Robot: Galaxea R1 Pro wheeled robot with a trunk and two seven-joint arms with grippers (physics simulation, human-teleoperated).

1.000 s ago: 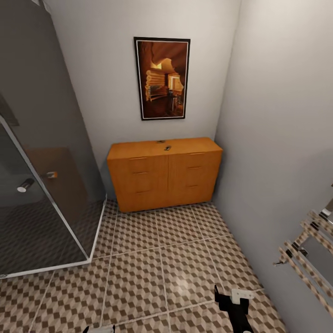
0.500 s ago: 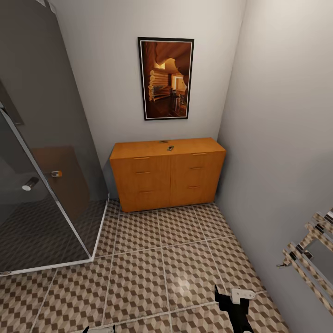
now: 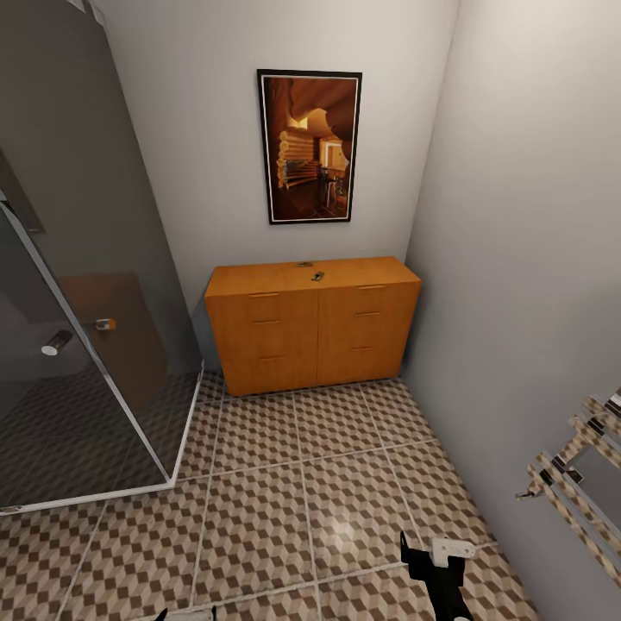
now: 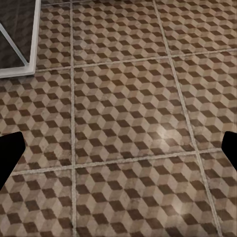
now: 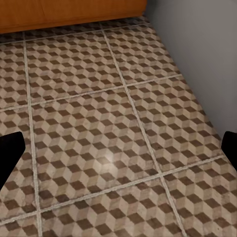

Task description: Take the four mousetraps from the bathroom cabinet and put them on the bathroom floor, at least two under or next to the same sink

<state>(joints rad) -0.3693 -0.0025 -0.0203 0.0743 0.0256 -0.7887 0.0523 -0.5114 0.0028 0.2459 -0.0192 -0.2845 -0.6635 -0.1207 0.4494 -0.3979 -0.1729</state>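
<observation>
Atop the cabinet [image 3: 312,276] sit two small mousetraps [image 3: 316,276], well apart from both arms' wide-open, empty fingers [image 4: 9,153], so a hasty approach could knock them off.

**mod_kev:** what does the bot itself actually look like here?

**tilefan:** not much of it on screen tbh. In the head view the right gripper [image 3: 435,561] is a matte black, chunky, angular body with a small white blocky plate stuck on its upper side. The left gripper [image 3: 185,614] is a white rounded sliver with a dark bit beside it.

**mod_kev:** and the wrist cams?

**tilefan:** just fingertips. Left wrist view: two flat black fingers [image 4: 9,157], plain wedge shapes with blunt ends. Right wrist view: same deal, black fingertips [image 5: 10,153], smooth, no markings, screws or cables I can make out.
</observation>
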